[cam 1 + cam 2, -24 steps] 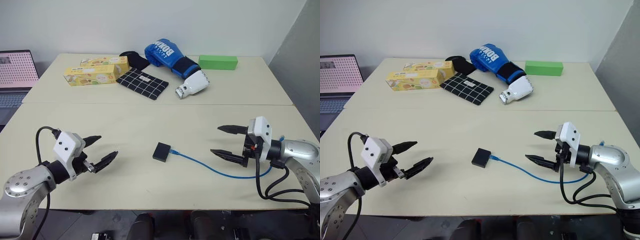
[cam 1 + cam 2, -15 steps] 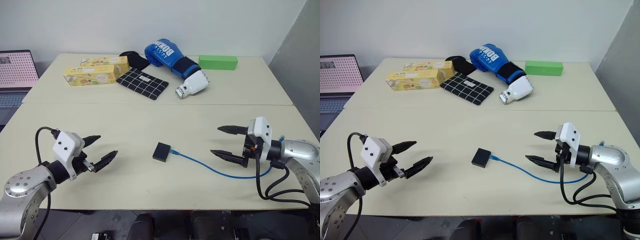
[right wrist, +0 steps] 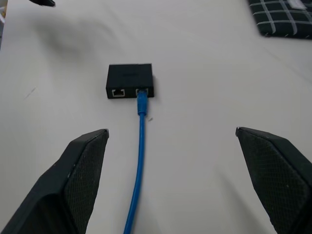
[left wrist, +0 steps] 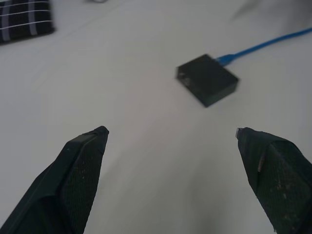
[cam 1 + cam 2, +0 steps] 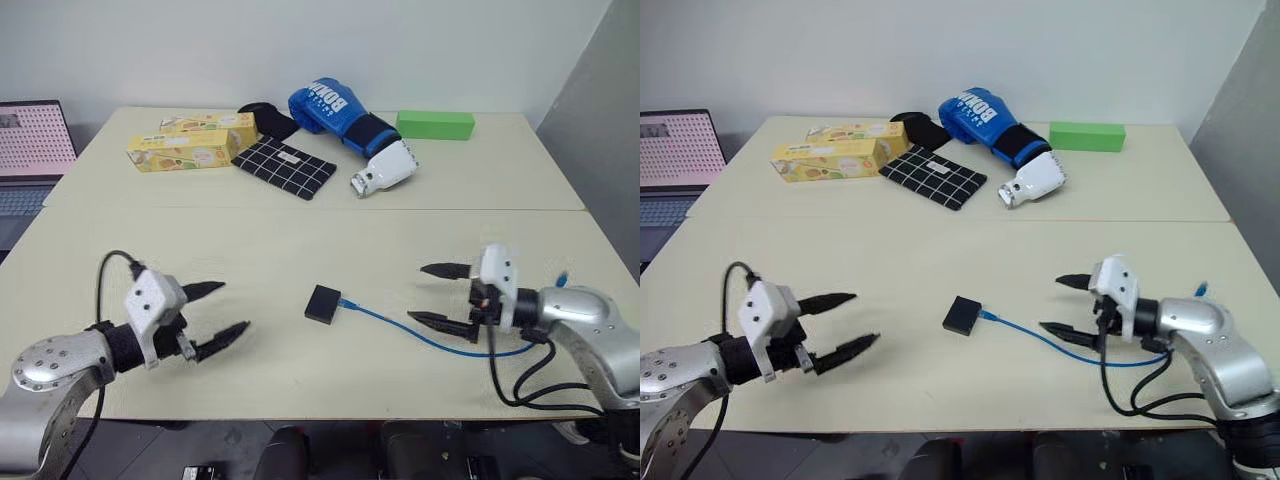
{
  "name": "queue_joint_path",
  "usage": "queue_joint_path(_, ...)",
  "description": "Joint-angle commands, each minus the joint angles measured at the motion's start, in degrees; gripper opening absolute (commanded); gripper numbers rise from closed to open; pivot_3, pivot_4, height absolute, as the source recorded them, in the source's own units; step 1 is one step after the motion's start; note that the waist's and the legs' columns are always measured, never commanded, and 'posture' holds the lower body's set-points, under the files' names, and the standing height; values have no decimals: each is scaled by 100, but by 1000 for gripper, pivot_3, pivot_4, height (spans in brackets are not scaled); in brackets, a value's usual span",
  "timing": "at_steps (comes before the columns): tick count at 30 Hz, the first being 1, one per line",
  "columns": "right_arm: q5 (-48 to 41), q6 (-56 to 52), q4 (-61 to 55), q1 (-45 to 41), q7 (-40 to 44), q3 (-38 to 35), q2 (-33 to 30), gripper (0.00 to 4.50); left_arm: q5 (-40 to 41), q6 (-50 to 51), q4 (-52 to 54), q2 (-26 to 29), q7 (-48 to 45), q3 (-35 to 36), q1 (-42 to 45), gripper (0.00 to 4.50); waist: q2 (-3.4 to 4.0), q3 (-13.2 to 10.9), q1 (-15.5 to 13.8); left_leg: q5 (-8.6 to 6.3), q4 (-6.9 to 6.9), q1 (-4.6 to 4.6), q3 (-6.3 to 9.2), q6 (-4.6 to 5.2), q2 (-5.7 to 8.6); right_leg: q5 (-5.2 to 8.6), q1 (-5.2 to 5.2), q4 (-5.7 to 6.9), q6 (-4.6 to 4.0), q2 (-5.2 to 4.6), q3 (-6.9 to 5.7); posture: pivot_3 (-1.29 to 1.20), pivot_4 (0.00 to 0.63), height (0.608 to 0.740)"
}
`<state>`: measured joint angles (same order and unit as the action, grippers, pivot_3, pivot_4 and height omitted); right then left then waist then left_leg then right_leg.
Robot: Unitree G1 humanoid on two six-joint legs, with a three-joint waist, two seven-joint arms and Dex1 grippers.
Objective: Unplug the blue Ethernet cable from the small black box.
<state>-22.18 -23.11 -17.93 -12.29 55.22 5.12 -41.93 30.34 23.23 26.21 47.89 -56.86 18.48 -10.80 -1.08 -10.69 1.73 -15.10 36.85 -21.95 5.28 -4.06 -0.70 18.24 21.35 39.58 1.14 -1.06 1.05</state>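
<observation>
Both arms have closed in on the small black box [image 5: 323,303] — left gripper [image 5: 217,313] and right gripper [image 5: 435,294] spread wide, empty, well short of it. Blue Ethernet cable [image 5: 400,327] remains plugged into the box's right-hand side — approach only.

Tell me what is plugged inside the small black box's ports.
The small black box has two ports: the blue Ethernet cable fills one, the other is empty. The plug's tip inside is hidden.

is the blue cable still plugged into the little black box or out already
Plugged in. In the right wrist view the blue Ethernet cable ends with its plug seated in one port of the small black box; the port beside it is empty.
</observation>
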Motion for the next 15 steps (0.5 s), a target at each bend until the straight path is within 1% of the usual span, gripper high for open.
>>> queue_joint_path(1,452,125,302,-406,-157,468,304,4428,282,25,195,289,-453,-55,198,4500,1,0,1,0,0,0,0,0,0,0,0,0,0,0,0,0,150,740)
queue_joint_path(4,723,167,586,-588,-217,821,616,4428,311,54,171,350,-516,-116,337,4500,4,-2,1,0,-1,0,1,0,0,0,2,1,0,2,-1,0,150,740)
queue_joint_path(8,1254,573,1268,-827,-420,1282,1136,4428,231,23,3,372,-525,-138,509,4500,3,-2,5,0,0,-4,1,0,1,0,5,1,0,2,-1,0,150,740)
queue_joint_path(14,1509,772,1775,-1080,-484,1380,1506,4428,151,-19,-7,351,-504,-191,482,4500,6,-4,8,0,-1,-3,1,0,0,0,5,3,0,2,-1,0,150,740)
queue_joint_path(15,1545,771,1812,-1107,-469,1422,1545,4255,135,-27,-3,341,-486,-188,471,4500,6,-4,8,0,-1,-3,2,0,0,0,5,3,0,2,-2,0,150,740)
